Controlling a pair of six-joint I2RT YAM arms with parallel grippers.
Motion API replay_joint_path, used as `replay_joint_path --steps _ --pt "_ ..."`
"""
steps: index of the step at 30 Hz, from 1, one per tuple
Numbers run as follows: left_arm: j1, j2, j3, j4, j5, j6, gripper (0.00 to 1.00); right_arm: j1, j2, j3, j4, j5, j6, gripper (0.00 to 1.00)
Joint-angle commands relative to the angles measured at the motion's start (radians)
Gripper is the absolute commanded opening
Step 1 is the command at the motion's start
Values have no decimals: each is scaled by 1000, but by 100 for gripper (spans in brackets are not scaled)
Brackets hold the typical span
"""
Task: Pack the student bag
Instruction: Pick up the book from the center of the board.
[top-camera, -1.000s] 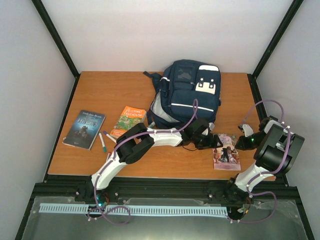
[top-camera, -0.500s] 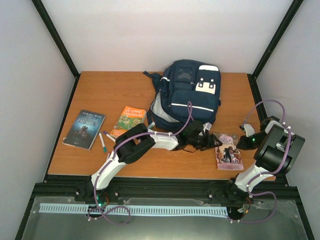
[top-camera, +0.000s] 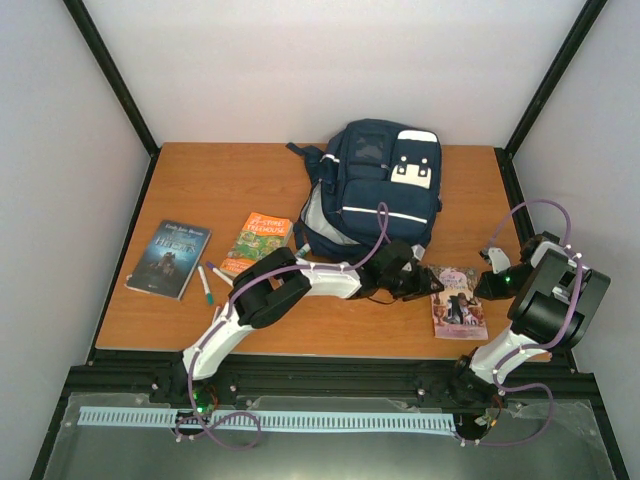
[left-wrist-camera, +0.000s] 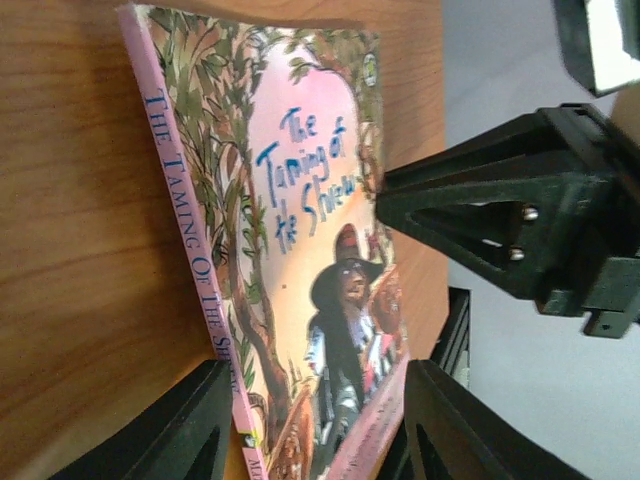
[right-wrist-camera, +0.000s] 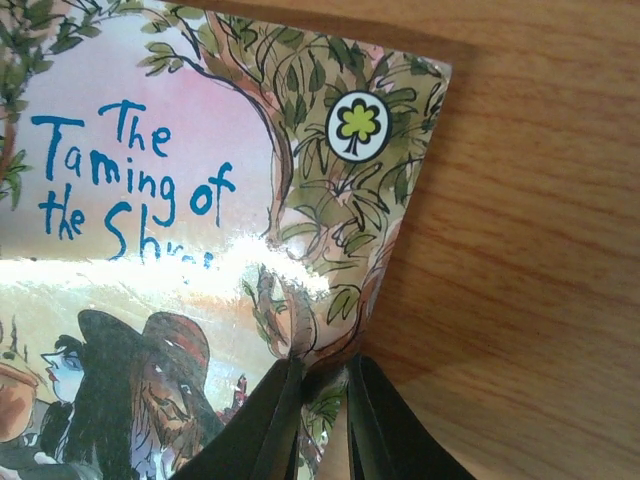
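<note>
The right gripper (right-wrist-camera: 322, 385) is clamped on one edge of the book (left-wrist-camera: 300, 200). The left gripper (left-wrist-camera: 318, 385) hovers half open at the book, not holding it. The backpack (top-camera: 375, 190) lies flat at the table's (top-camera: 200, 180) far side, just beyond the book.

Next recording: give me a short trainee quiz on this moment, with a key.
1. True or false: the pink book is already inside the student bag.
2. What does the right gripper pinch? A) the pink book's cover edge B) a marker C) a bag strap
3. How many other books lie on the table?

Key: 1 false, it lies on the table beside the bag; 2 A; 3 two, the dark book and the orange book.
</note>
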Motion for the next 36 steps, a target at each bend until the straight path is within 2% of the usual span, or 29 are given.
replay_joint_path --steps 1,3,4,6,9,12,15,17,21,25,28,32,36 --pt "-32 53 56 196 36 -23 47 9 102 -93 74 111 -20 15" --pt "-33 57 67 212 38 -19 53 9 110 -96 77 108 -18 15" --pt "-35 56 74 204 29 -2 61 8 111 -96 76 106 -18 15" --pt "-37 55 108 99 -1 33 69 8 109 -96 76 108 -19 15" --pt "-37 82 148 42 -3 28 66 8 109 -97 75 106 -20 15" --pt "-37 126 139 218 64 -54 57 7 109 -99 75 104 -20 15" --pt "-37 132 98 419 98 -99 53 6 107 -101 77 108 -17 15" --pt "-37 72 46 430 76 -55 53 7 107 -101 82 124 -11 14" --pt "-37 -53 -65 369 -18 26 55 7 96 -112 116 177 -4 12" --pt "-37 -83 -69 97 -129 4 64 7 100 -123 144 232 8 11" --pt "-37 -61 -62 -3 -145 -34 66 6 84 -110 102 194 -3 10" --pt "-37 -43 -56 -33 -142 -23 67 4 -42 -39 -67 56 -12 17" --pt "-37 -58 -33 -125 -171 45 69 4 -154 43 -176 19 -17 27"
